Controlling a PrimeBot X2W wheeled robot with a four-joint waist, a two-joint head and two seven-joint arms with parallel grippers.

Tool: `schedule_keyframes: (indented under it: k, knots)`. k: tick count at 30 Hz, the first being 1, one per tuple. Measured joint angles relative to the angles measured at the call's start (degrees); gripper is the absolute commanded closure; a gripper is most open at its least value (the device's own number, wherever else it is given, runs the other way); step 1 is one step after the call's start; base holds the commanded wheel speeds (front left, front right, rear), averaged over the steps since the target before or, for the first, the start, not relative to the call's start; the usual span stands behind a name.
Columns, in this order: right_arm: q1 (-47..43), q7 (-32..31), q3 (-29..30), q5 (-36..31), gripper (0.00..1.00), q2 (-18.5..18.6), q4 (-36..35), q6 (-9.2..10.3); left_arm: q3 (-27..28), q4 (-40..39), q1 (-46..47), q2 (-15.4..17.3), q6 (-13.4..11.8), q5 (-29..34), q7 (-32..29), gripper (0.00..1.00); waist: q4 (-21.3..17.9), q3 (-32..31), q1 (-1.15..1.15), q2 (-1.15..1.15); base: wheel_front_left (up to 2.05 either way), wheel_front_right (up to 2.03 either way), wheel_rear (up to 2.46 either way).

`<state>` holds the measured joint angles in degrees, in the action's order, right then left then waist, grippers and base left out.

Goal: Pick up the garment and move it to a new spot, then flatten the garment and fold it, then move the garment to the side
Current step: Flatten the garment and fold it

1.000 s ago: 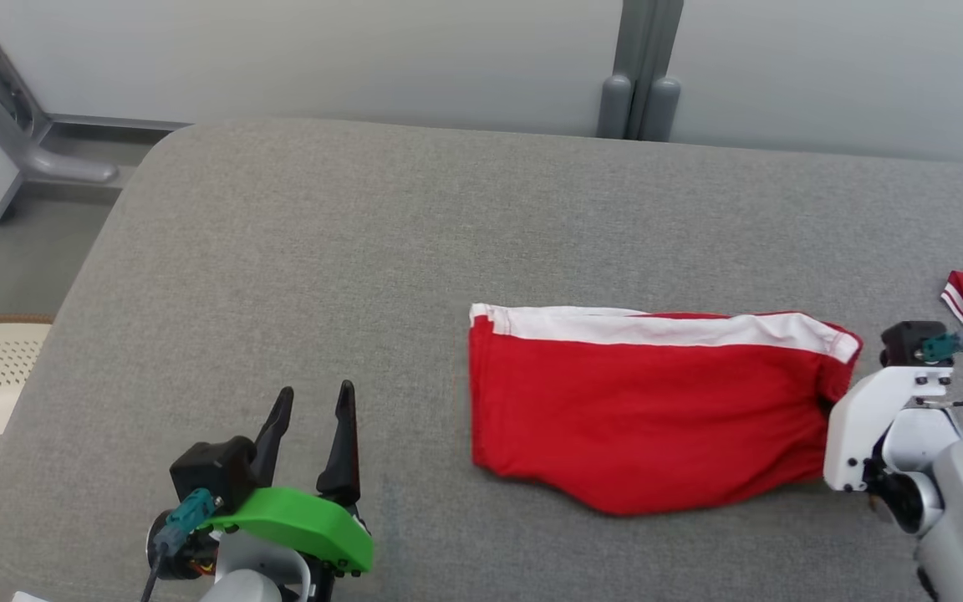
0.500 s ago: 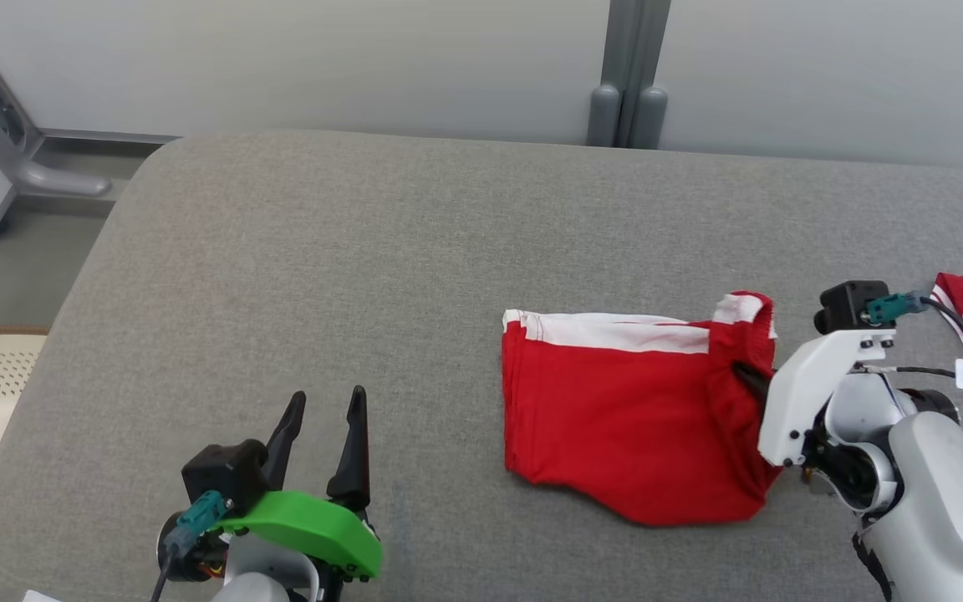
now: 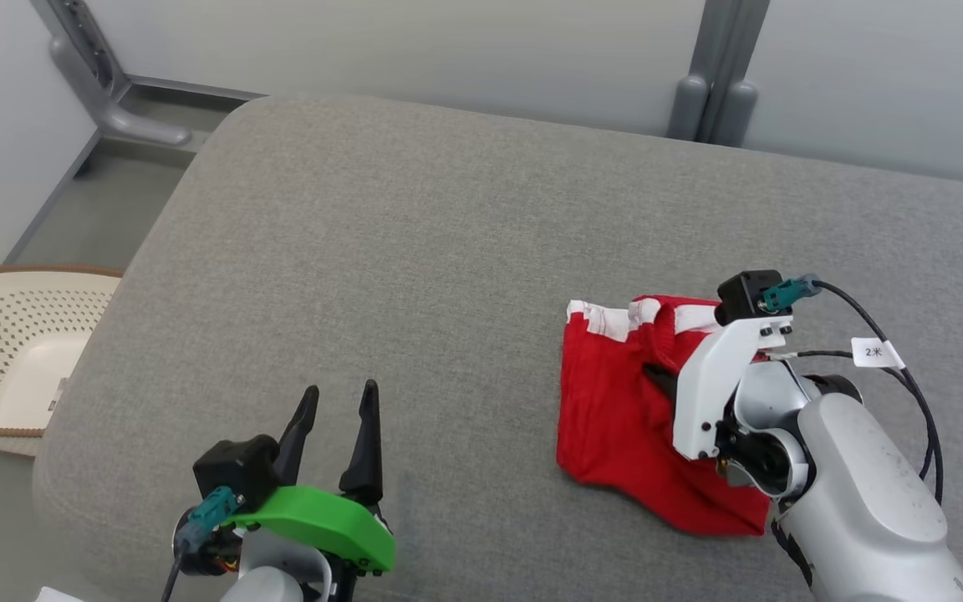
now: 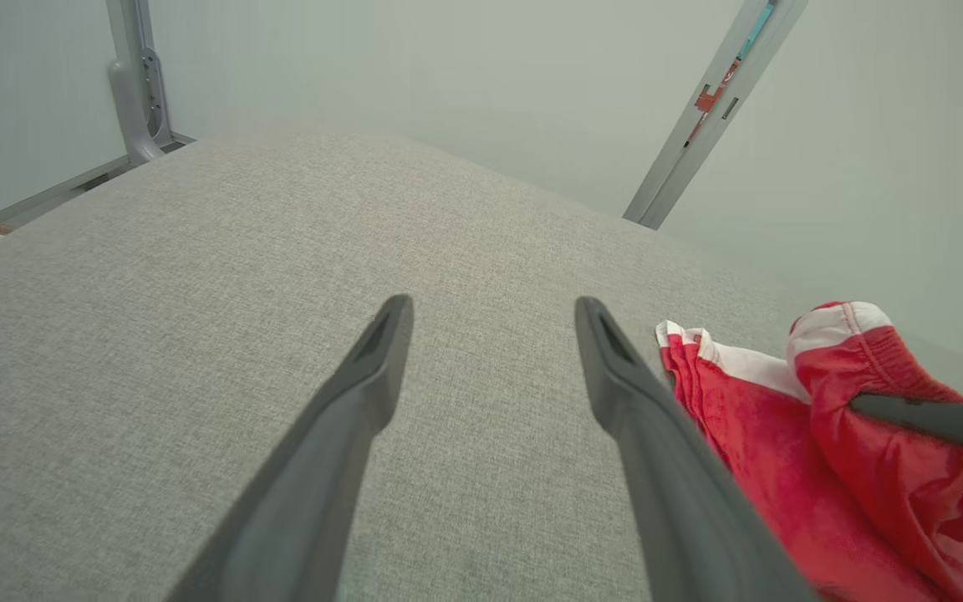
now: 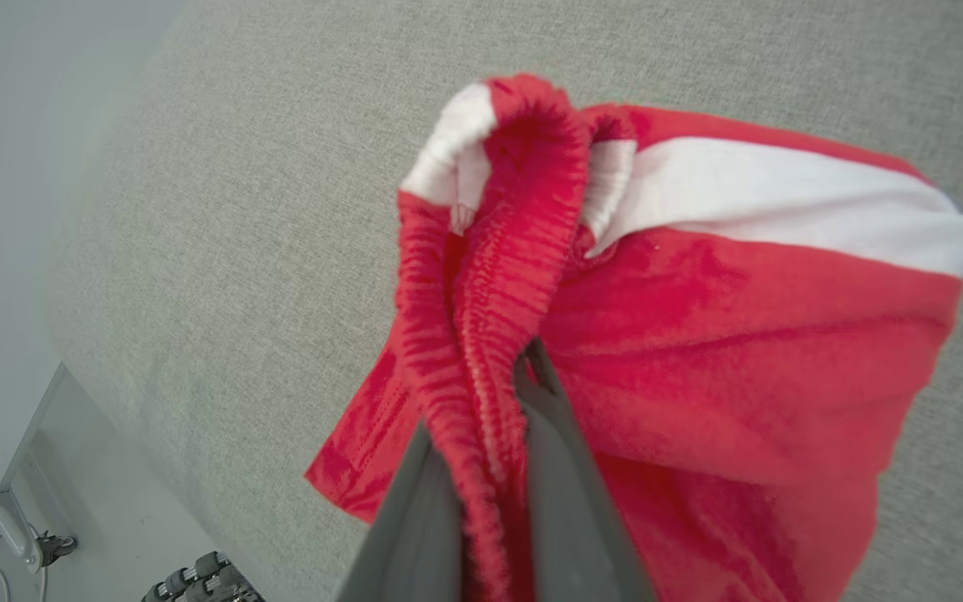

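Pinched thinly at four o'clock by the right gripper (image 3: 659, 380), the red, white-banded fabric garment (image 3: 607, 418) could slip free mid-fold; the left gripper (image 3: 340, 391) at seven o'clock sits spread.

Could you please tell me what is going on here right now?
The robot is working on a red garment with a white band, which lies on the grey padded surface. Its right gripper is shut on the garment's gathered edge, holding that end raised over the rest of the cloth, as if for a fold. The left gripper hangs open over bare surface, apart from the garment.
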<state>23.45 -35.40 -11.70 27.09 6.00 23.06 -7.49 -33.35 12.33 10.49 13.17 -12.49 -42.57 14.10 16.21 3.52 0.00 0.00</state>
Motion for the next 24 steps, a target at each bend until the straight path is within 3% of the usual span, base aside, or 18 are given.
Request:
schedule_keyframes:
  k: [3,4,5,6,16,24]
  knots:
    - [1.4,1.0,0.4,-1.0,1.00,-0.7,2.9,0.00,0.2,0.6,0.1,-0.5,0.4,0.0,0.1,0.00,1.2,0.5,0.00,0.00,0.00,0.00,0.00]
    - [1.8,1.4,0.6,-1.4,0.87,-1.0,3.6,0.00,0.2,0.7,0.2,-0.7,0.4,0.0,0.2,0.00,1.4,0.7,0.00,0.00,0.00,0.00,0.00]
    - [2.2,1.7,0.6,-1.9,0.30,-1.4,4.5,0.00,0.3,0.8,0.2,-0.9,0.5,0.0,0.2,0.00,1.6,1.0,0.00,0.00,0.00,0.00,0.00]
    - [2.7,2.2,0.3,-2.2,0.00,-1.6,5.2,0.00,0.4,1.0,0.2,-1.1,0.5,0.0,0.4,0.00,1.8,1.2,0.00,0.00,0.00,0.00,0.00]
    - [5.1,7.3,-3.3,2.1,0.00,-3.1,3.8,0.00,1.1,1.9,1.2,-2.0,1.5,0.8,0.7,0.00,0.2,1.9,0.00,0.00,0.00,0.00,0.00]
    - [5.9,14.6,-1.2,0.1,0.00,-2.7,1.4,0.00,1.3,2.1,3.3,-2.1,2.0,2.3,0.7,0.00,-2.6,1.7,0.00,0.00,0.00,0.00,0.00]
